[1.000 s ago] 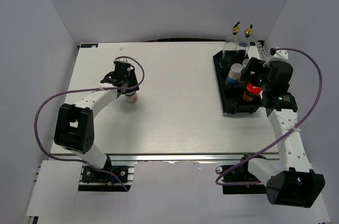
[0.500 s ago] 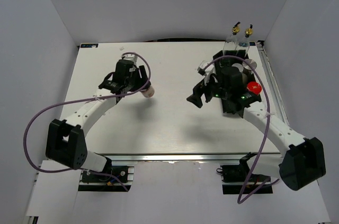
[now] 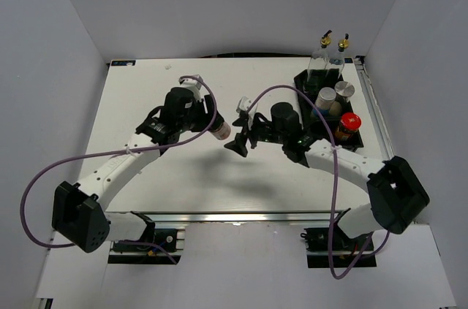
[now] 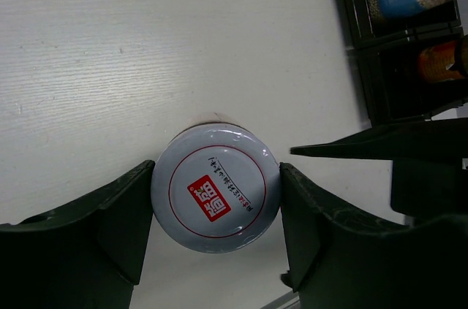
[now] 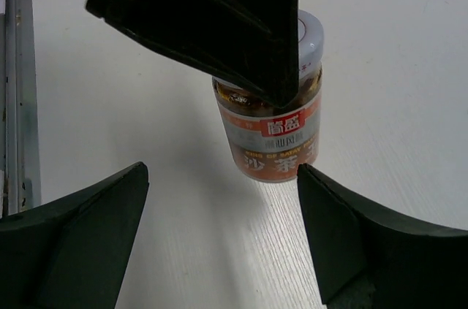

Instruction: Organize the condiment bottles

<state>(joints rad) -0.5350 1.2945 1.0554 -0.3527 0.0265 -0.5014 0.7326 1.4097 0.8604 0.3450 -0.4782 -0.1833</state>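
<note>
The left gripper (image 3: 213,128) is closed on the small glass jar with a white lid and red mark (image 3: 222,132), well to the left of the black compartment tray (image 3: 301,86), over the white table (image 3: 146,82). The jar's bottom is clear of the table. Just right of the jar, between it and the tray, the right gripper (image 3: 238,141) stands wide open and holds nothing.

I judge the jar to be light, stiff and breakable, with smooth glass that may slip. The left fingers (image 4: 121,214) press high, at the lid, so the free labelled body below is the better place for a second hold.

The left wrist view shows the round lid from above, pressed on both sides, but not the label. The right wrist view shows the orange-and-white label and brown content, with the jar ahead of the open gap. The top view shows the tray with the other five containers (image 3: 337,93) in it, two clear glass bottles with gold tops (image 3: 325,60) at its far end.
</note>
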